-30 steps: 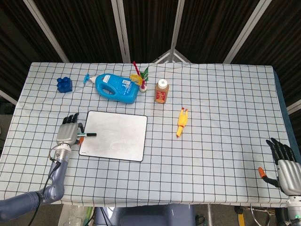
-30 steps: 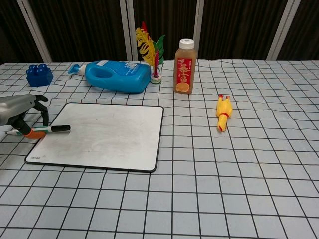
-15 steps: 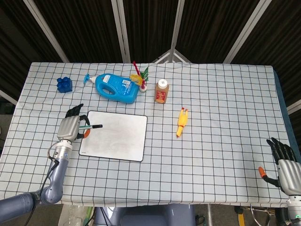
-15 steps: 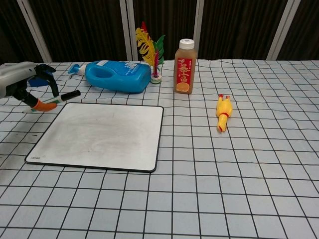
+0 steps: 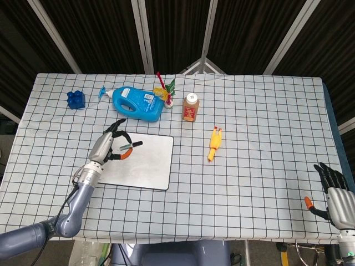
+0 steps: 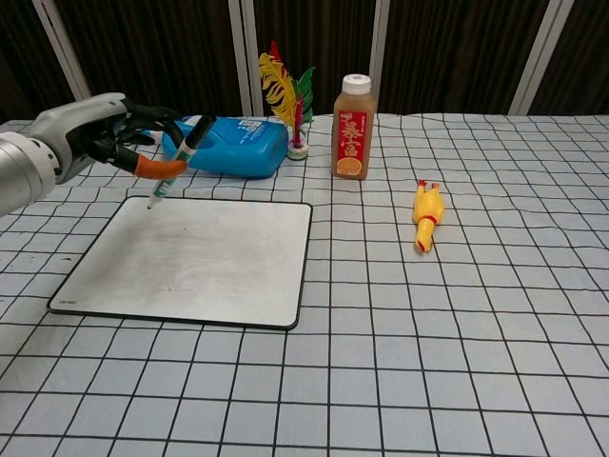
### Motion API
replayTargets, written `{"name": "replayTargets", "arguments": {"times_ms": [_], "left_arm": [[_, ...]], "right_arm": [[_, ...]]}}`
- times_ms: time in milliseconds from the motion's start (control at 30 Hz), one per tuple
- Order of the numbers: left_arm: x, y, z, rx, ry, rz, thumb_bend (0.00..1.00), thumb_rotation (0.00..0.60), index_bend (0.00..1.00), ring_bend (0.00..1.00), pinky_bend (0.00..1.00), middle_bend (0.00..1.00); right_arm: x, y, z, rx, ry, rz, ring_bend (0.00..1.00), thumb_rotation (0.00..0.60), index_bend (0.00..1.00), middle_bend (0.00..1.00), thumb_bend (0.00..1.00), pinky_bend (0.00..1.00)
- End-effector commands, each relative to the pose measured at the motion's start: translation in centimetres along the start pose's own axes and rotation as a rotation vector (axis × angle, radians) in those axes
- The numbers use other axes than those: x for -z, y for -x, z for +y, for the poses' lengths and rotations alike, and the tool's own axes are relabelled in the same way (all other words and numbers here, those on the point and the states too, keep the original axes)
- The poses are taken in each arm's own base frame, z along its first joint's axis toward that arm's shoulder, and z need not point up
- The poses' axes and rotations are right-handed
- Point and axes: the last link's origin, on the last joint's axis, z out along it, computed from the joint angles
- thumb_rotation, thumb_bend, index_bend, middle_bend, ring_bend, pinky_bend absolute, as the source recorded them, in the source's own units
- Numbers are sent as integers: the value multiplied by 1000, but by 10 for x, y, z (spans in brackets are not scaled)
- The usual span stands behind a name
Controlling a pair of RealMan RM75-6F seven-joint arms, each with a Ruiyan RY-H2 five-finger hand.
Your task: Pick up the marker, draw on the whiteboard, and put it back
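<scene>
My left hand (image 5: 107,146) (image 6: 100,131) is raised above the left part of the whiteboard (image 5: 147,165) (image 6: 219,257) and grips the marker (image 5: 128,146) (image 6: 177,158). The marker is tilted, its black capped end up and to the right, its lower tip over the board's far left corner in the chest view. Whether the tip touches the board I cannot tell. The board's surface shows no fresh line. My right hand (image 5: 335,194) is held above the table's near right corner, fingers spread and holding nothing; only the head view shows it.
A blue detergent jug (image 5: 136,102) (image 6: 228,145), a feathered shuttlecock (image 6: 285,100), an orange drink bottle (image 5: 190,107) (image 6: 353,127) and a blue toy block (image 5: 76,99) line the far side. A yellow rubber chicken (image 5: 214,143) (image 6: 425,216) lies right of the board.
My left hand lifted the marker from the table's left side and carried it up and rightward over the whiteboard. The marker tilted from lying flat to slanted. My right hand stayed still.
</scene>
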Motion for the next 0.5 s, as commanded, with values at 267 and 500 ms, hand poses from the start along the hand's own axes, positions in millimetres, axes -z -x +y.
{"name": "replayTargets", "arguments": {"times_ms": [267, 500], "left_arm": [[-19, 42, -2, 79, 60, -106, 550, 600, 660, 0, 0, 49], [-18, 53, -5, 77, 79, -135, 551, 600, 661, 0, 0, 52]], "right_arm": [[-2, -1, 1, -10, 8, 0, 0, 600, 0, 0, 354, 0], [-2, -1, 0, -10, 2, 1, 0, 600, 0, 0, 354, 0]]}}
